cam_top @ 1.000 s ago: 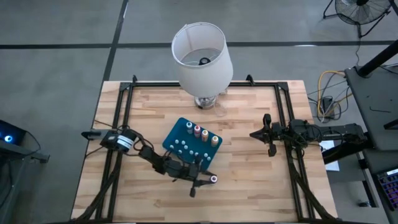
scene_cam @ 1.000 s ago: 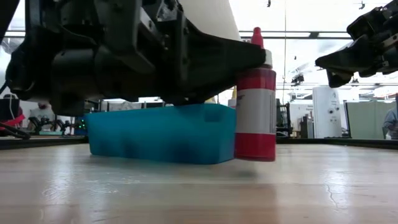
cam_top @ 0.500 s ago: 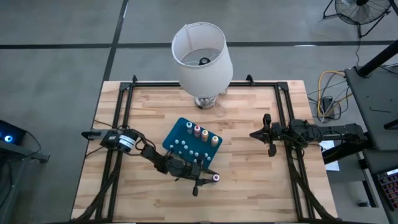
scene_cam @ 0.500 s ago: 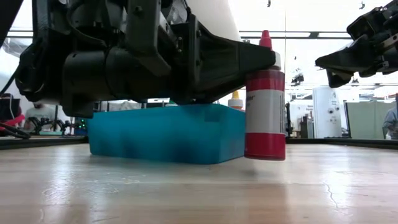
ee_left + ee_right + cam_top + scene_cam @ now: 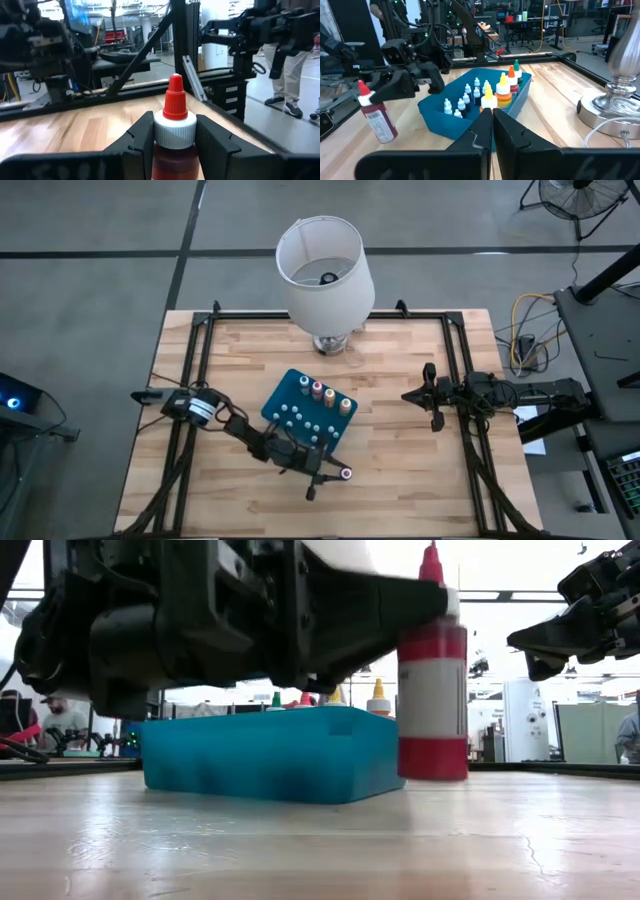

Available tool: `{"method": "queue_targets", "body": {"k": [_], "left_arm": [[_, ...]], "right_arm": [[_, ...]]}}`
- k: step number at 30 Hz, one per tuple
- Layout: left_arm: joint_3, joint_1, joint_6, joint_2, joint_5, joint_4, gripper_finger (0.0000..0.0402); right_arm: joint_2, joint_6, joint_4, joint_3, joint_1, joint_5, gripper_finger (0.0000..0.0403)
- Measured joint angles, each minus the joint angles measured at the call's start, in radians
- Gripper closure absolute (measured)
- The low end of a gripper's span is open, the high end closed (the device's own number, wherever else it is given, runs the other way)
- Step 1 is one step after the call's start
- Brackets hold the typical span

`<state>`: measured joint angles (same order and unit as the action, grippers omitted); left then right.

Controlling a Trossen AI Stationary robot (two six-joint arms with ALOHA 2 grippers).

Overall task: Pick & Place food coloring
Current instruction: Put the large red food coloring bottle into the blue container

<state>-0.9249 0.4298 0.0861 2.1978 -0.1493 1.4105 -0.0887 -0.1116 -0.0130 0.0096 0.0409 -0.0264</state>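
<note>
Wooden planks form the bench (image 5: 400,470), framed by black rails, with a white-shaded lamp (image 5: 324,270) standing at its far edge in the middle. Near the centre sits a teal-blue tray (image 5: 283,393), turned at an angle, holding several small food coloring bottles (image 5: 331,397) upright along its far side, green, red, yellow and orange tips showing in the low view, plus rows of smaller white-capped bottles (image 5: 298,418) nearer in. The left gripper (image 5: 330,475) reaches in from the left side of the bench and is just beyond the tray's near right corner. Its fingers (image 5: 137,137) are clamped on either side of the white collar of a red food coloring bottle (image 5: 432,690), which stands upright with its red tip pointing up. In the low view this bottle hangs just to the right of the tray, and whether its base touches the wood cannot be told. The right gripper (image 5: 431,395) waits well apart at the right side of the bench, raised above the surface, its fingers (image 5: 481,131) pressed together with nothing between them. A person's legs (image 5: 285,75) stand in the room beyond the bench.
</note>
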Motion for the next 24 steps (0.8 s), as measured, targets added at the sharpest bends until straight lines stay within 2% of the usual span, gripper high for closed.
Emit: {"method": "queue_targets", "body": {"k": [10,15,24], "left_arm": [[-0.006,0.047,0.022,-0.058,0.025,-0.024,0.0309],[-0.011,0.082,0.021,-0.061,0.062,-0.045,0.0309],[-0.010,0.111,0.021,-0.061,0.066,-0.129,0.0309]], "right_arm": [[0.001,0.000,0.000,0.000,0.000,0.000,0.0394],[0.001,0.000,0.000,0.000,0.000,0.000,0.0394],[0.000,0.000,0.000,0.000,0.000,0.000,0.0394]]}}
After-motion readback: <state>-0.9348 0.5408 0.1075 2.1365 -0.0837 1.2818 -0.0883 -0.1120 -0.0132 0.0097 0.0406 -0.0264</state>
